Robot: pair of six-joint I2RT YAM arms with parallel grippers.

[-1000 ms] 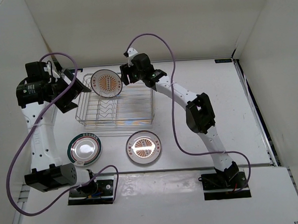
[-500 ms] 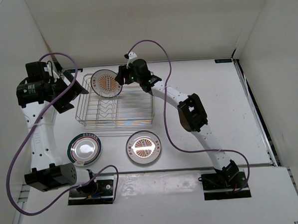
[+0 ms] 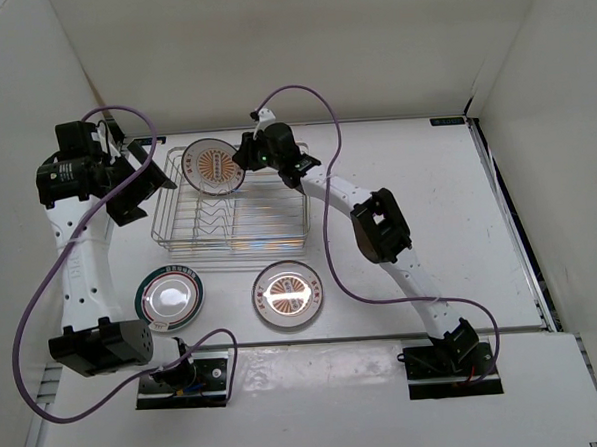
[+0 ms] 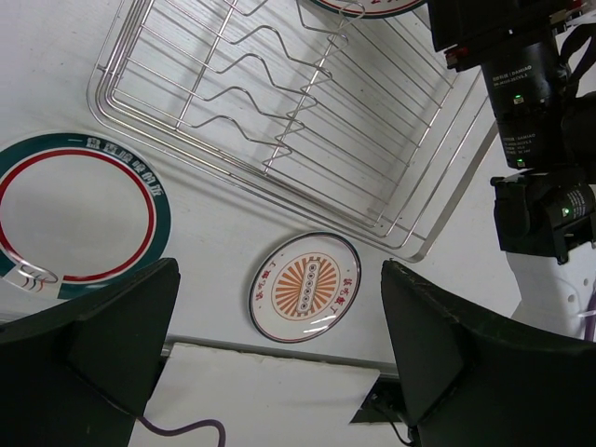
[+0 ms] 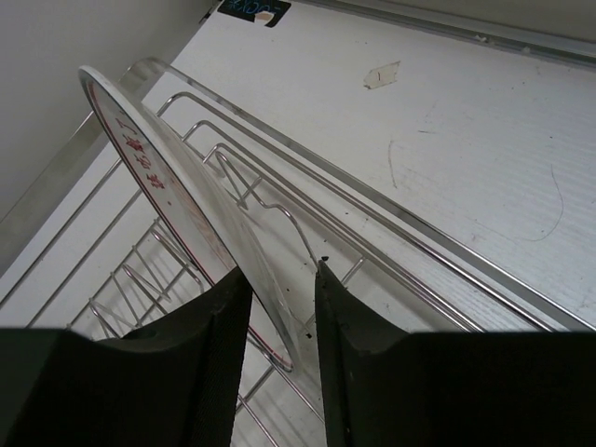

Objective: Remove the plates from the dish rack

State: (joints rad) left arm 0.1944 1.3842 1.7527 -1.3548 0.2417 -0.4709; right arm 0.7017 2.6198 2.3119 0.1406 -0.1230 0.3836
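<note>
One orange sunburst plate [image 3: 213, 165] stands upright at the back left of the silver wire dish rack [image 3: 263, 217]. My right gripper [image 3: 246, 157] is at the plate's right edge. In the right wrist view, the right gripper [image 5: 279, 312] is open, with one finger on each side of the plate's rim [image 5: 158, 177]; a gap shows on the right side. The green-rimmed plate [image 3: 169, 295] and a second sunburst plate [image 3: 288, 294] lie flat on the table in front of the rack. My left gripper [image 3: 136, 188] hovers open and empty left of the rack.
The left wrist view shows the rack [image 4: 279, 130], the green-rimmed plate [image 4: 79, 214], the flat sunburst plate [image 4: 304, 287] and the right arm [image 4: 531, 102]. White walls enclose the table on the left, back and right. Purple cables loop over both arms.
My right gripper has moved left to the standing plate, and its fingers now straddle the rim. The left arm has barely moved.
</note>
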